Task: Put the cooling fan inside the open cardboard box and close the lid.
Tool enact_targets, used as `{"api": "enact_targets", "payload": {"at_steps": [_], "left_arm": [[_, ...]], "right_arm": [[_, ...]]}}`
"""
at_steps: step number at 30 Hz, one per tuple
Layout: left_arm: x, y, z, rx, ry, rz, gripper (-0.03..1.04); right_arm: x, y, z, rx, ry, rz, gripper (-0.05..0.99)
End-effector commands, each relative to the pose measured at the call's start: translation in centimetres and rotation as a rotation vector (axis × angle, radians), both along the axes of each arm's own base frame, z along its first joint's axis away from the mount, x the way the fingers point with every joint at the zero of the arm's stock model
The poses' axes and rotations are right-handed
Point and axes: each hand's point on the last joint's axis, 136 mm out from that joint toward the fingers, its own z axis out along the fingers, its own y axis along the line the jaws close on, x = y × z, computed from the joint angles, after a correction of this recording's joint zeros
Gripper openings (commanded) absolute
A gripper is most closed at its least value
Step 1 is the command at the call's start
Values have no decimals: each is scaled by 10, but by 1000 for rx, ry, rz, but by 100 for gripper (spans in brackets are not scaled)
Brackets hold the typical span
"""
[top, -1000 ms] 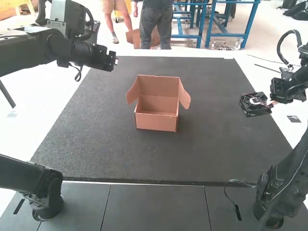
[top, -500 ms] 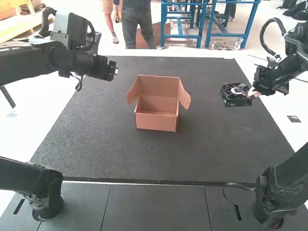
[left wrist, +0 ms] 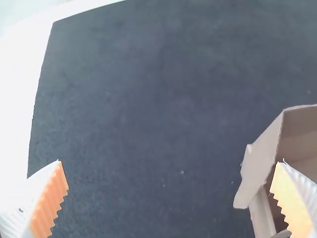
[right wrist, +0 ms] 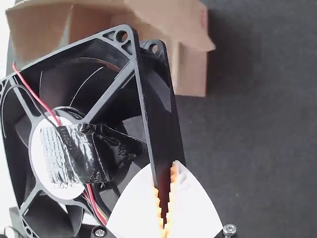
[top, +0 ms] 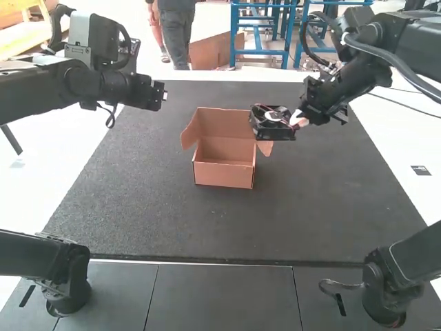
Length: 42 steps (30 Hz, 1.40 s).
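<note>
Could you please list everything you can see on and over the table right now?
cardboard box: one, brown, flaps open, middle of the mat.
cooling fan: one, black with red wires, held in the air over the box's right flap.
mat: one, black, on the table.
table: one, white, under the mat.
left gripper: one, white and orange, open, above the mat left of the box.
right gripper: one, white and orange, shut on the fan's frame.

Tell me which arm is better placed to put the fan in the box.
Right: the right gripper holds the cooling fan by the cardboard box; the left gripper is open, empty.
</note>
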Motion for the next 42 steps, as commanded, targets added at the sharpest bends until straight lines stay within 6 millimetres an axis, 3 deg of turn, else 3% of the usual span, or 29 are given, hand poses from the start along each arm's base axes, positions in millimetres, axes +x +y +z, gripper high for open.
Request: {"api": "enact_targets", "payload": {"at_steps": [1, 5, 13, 24, 31, 42], "left_arm": [[-1, 5, 6, -7, -23, 17, 97], [-1, 4, 8, -9, -32, 16, 97], [0, 4, 9, -10, -40, 16, 97], [1, 5, 11, -8, -52, 26, 97], [4, 7, 14, -13, -73, 37, 97], [8, 13, 35, -14, -129, 74, 97]], "right_arm": [[-11, 25, 29, 61, -37, -27, -1], [-17, 45, 30, 53, -62, -18, -1], [-16, 63, 22, -2, -126, -15, -2], [-23, 115, 9, 145, 35, -69, -2], [-12, 132, -13, 150, 82, -99, -2], [4, 139, -59, 91, 150, -139, -2]]}}
